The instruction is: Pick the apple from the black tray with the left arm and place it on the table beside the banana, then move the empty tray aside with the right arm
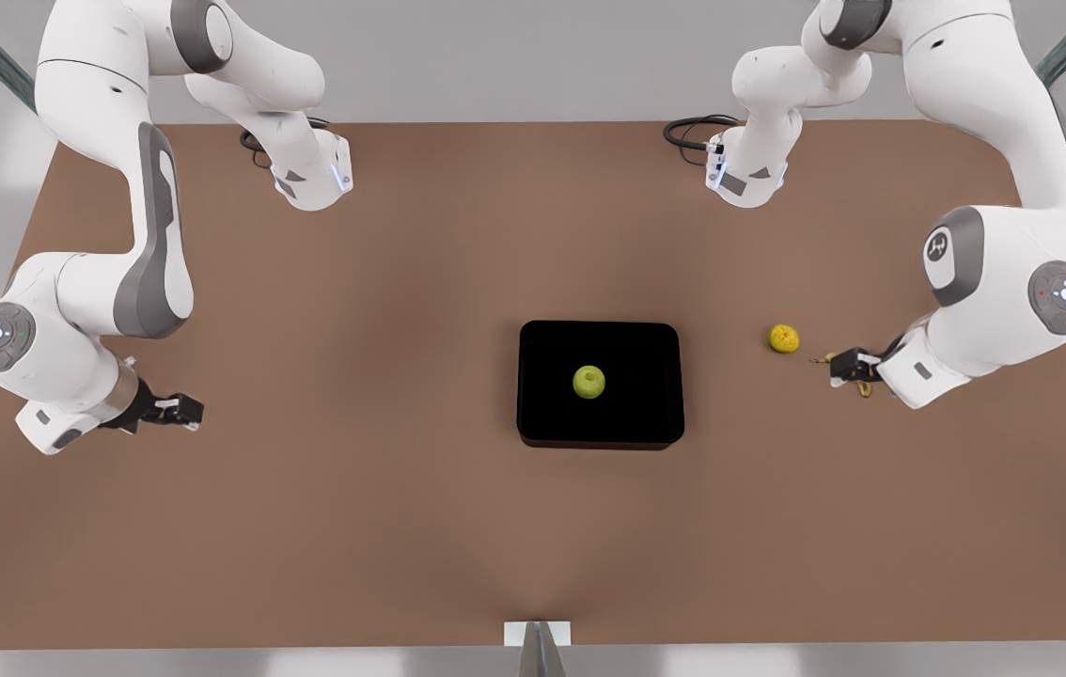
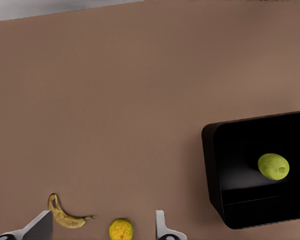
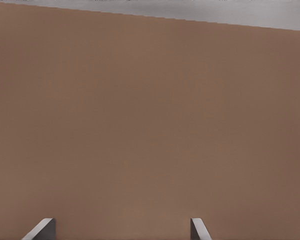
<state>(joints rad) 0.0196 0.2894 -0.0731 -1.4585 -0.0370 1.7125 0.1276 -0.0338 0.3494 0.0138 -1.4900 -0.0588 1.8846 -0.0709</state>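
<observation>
Resting in black tray (image 1: pixel 660 343): apple (image 1: pixel 588 382) | left gripper (image 1: pixel 848 369) spread empty, seemingly over banana (image 2: pixel 65 215) | right gripper (image 1: pixel 178 411) spread, waiting

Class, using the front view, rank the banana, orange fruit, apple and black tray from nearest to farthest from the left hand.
From the left hand:
1. Banana, right under it.
2. Orange fruit, just beside.
3. Black tray, mid-table; its near rim comes first.
4. Apple, at the tray's centre.

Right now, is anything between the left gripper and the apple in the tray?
Nothing visible. The left gripper, open, hovers over the banana beside the orange fruit; bare table leads to the black tray, where the apple sits alone.
</observation>
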